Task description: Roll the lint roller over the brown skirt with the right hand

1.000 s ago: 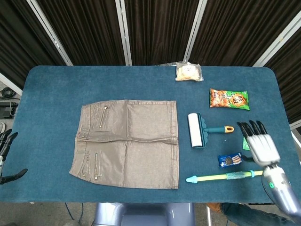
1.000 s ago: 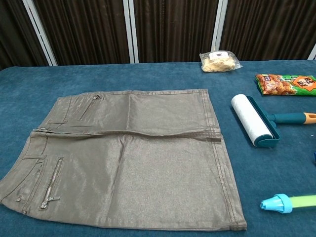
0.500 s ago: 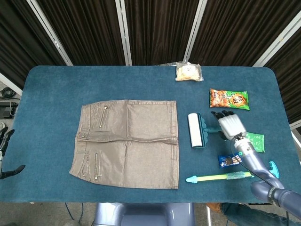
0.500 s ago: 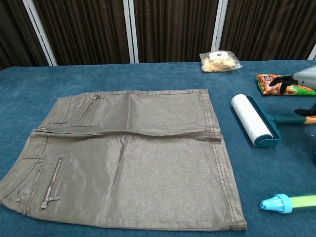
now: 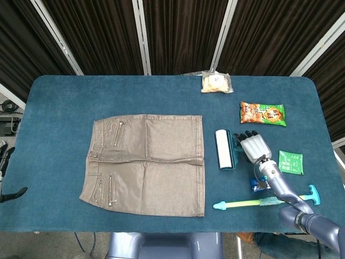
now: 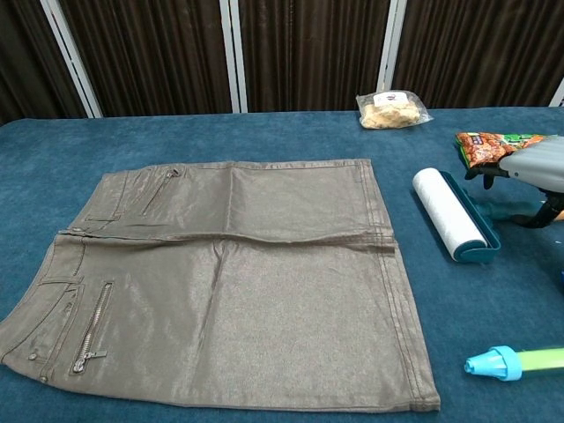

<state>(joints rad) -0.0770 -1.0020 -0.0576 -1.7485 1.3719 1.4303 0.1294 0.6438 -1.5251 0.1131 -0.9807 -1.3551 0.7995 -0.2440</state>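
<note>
Beside the flat brown skirt (image 5: 145, 163), spread fingers (image 5: 246, 135) cover the lint roller (image 5: 223, 149) handle.

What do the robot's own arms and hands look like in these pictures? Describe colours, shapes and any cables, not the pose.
The right hand has a pale silver-grey ribbed back and black fingers. Its forearm is a slim, glossy blue-grey tube with a thin dark cable running along it near the wrist. The chest view shows the same grey shell with black parts beneath. Of the left hand only dark fingers and a silver-white part show at the frame edge. A small green mark shows on the right forearm; no sleeves are visible.
</note>
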